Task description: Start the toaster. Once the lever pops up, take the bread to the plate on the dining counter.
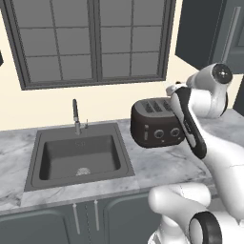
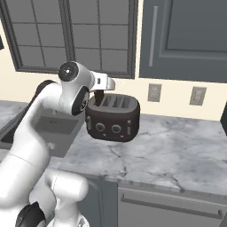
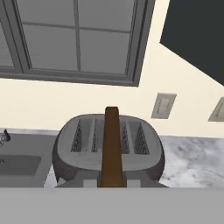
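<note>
grey window (image 1: 95, 43), cream wall (image 1: 109, 102), marble worktop (image 2: 177, 146), sink (image 1: 78, 157)

The toaster (image 1: 157, 125) stands on the worktop (image 1: 157, 164), right of the sink (image 1: 78, 157), below the window (image 1: 95, 40).

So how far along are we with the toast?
Toasting hasn't started yet: the claw is shut on the dark brown bread slice, held upright above the dark rounded toaster on the marble worktop. Left: lower it into the toaster, start it, and once the lever pops up, carry the bread to the plate on the dining counter.
</note>
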You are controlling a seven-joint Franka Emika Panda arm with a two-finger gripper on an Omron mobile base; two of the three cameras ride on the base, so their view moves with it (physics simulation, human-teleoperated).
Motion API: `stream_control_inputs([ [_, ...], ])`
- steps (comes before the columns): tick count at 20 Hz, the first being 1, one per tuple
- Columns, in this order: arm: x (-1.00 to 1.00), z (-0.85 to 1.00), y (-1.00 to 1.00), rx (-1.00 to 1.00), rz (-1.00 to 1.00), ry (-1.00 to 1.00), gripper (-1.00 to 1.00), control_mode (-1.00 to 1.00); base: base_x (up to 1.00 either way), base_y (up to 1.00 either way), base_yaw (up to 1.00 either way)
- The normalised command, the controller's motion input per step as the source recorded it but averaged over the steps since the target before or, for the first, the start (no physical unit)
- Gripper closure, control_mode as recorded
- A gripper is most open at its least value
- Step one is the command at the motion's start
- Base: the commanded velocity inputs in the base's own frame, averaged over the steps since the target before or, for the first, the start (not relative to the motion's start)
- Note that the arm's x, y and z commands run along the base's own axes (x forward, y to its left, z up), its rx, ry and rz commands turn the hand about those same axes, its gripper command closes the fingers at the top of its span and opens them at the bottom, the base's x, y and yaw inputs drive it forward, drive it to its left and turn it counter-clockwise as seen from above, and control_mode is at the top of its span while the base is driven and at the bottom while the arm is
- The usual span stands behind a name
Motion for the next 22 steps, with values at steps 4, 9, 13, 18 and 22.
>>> stream_control_inputs([
  [4,-0.87,0.14,0.10,0.02,0.00,0.21,1.00,-1.00,0.00,0.00,0.00],
  [9,-0.80,0.00,0.06,0.03,0.00,0.19,1.00,-1.00,0.00,0.00,0.00],
  [13,-0.49,-0.10,0.15,0.00,0.00,0.10,1.00,-1.00,0.00,0.00,0.00],
  [18,-0.25,-0.28,0.18,0.00,0.00,0.07,1.00,-1.00,0.00,0.00,0.00],
  [22,-0.24,-0.34,0.12,0.01,0.00,0.10,1.00,-1.00,0.00,0.00,0.00],
])
